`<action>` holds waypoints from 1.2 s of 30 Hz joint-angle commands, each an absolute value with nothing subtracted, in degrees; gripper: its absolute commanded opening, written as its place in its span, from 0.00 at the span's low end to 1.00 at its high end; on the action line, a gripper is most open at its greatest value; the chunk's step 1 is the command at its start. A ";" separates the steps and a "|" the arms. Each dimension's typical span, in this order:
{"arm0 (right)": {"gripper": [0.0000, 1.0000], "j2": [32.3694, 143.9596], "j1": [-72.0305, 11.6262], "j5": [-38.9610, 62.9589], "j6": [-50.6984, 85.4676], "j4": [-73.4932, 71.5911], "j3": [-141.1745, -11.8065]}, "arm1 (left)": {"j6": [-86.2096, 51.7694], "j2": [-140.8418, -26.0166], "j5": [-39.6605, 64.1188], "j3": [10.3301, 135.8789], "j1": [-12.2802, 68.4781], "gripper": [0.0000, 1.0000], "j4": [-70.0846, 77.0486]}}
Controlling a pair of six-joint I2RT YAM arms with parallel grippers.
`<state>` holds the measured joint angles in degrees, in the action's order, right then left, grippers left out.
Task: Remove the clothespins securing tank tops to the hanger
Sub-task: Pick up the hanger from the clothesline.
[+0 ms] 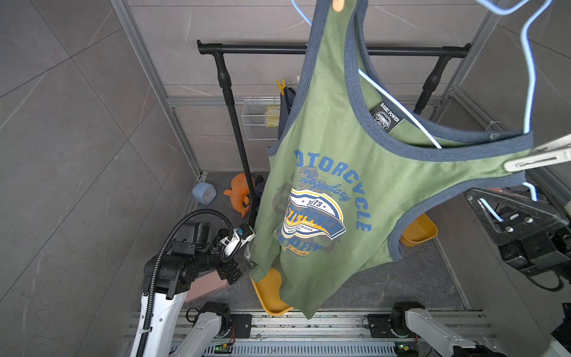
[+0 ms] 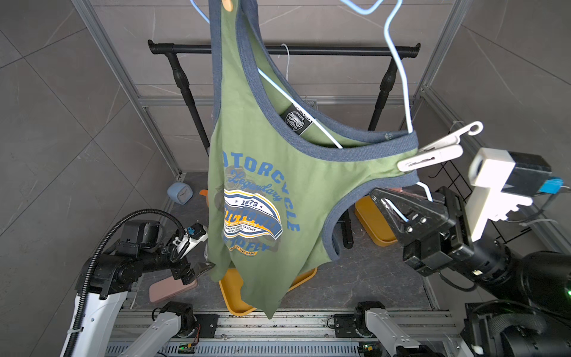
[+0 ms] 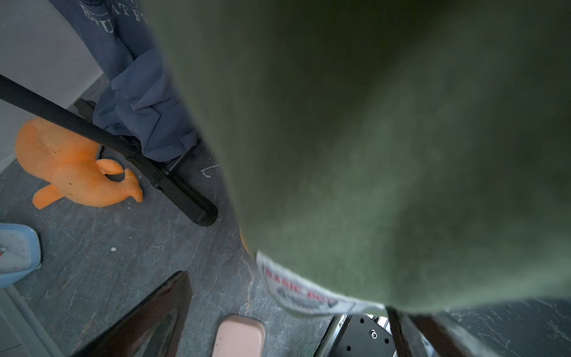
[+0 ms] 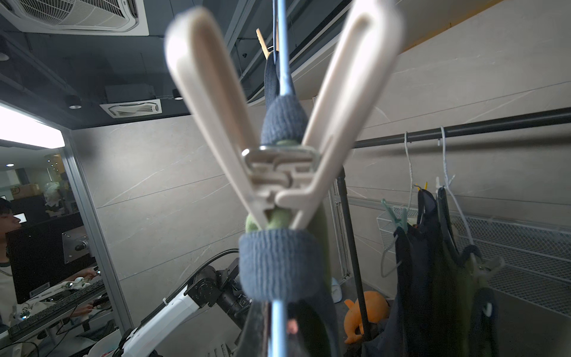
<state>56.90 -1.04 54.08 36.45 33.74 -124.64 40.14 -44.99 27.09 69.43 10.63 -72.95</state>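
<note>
An olive green tank top (image 1: 340,173) (image 2: 262,154) with blue-grey trim hangs tilted on a light blue wire hanger (image 1: 528,77) (image 2: 398,71). A white clothespin (image 1: 537,157) (image 2: 432,154) (image 4: 284,173) clamps its lower strap to the wire. An orange-tan clothespin (image 1: 338,4) (image 2: 228,4) holds the upper strap. My right gripper (image 1: 491,210) (image 2: 392,204) (image 4: 278,340) is shut on the hanger wire just below the white clothespin. My left gripper (image 1: 245,269) (image 2: 200,269) (image 3: 284,293) is open low at the top's hem, beside its care label (image 3: 302,293), holding nothing.
More tank tops (image 4: 432,262) hang on the black rack (image 1: 309,49) with a mint green pin (image 4: 395,216) and a yellow pin (image 1: 281,86). Below lie two yellow trays (image 1: 268,296) (image 1: 420,230), an orange toy (image 1: 241,191), a blue clock (image 1: 204,193) and a pink object (image 1: 207,286).
</note>
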 commanded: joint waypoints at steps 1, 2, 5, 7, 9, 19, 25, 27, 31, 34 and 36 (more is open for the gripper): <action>0.00 55.03 -0.71 54.02 38.11 23.48 -122.11 | 41.59 -44.82 27.07 69.92 10.81 0.99 -74.99; 0.00 55.02 -0.69 54.00 37.81 23.50 -121.48 | 41.64 -44.86 27.07 70.03 10.77 0.98 -75.13; 0.00 54.39 -0.69 54.49 37.53 22.08 -118.11 | 41.83 -44.93 27.33 70.14 10.80 0.98 -75.41; 0.00 53.64 -0.68 54.91 37.70 20.41 -115.40 | 41.82 -44.91 27.59 69.82 10.81 0.98 -75.41; 0.00 53.06 -0.63 55.27 37.67 19.34 -113.28 | 41.77 -44.93 27.78 69.33 10.81 0.98 -75.50; 0.00 49.72 -0.70 58.32 37.12 17.00 -105.46 | 40.41 -44.40 23.23 61.79 10.77 0.98 -71.89; 0.00 47.04 -0.69 59.83 35.12 19.25 -102.69 | 38.52 -44.96 20.69 56.20 10.81 0.99 -66.15; 0.00 46.20 -0.63 59.94 34.59 19.63 -101.53 | 37.91 -45.80 19.81 54.66 10.81 0.99 -64.63; 0.00 45.36 -0.69 59.86 33.76 19.91 -99.85 | 35.50 -48.24 17.43 52.35 10.81 0.99 -61.11; 0.00 44.85 -0.65 59.62 33.28 19.85 -98.65 | 33.89 -50.17 15.87 50.37 10.82 0.99 -57.71; 0.00 44.57 -0.66 59.41 33.24 19.37 -97.86 | 32.74 -51.11 14.34 48.79 10.81 0.99 -54.75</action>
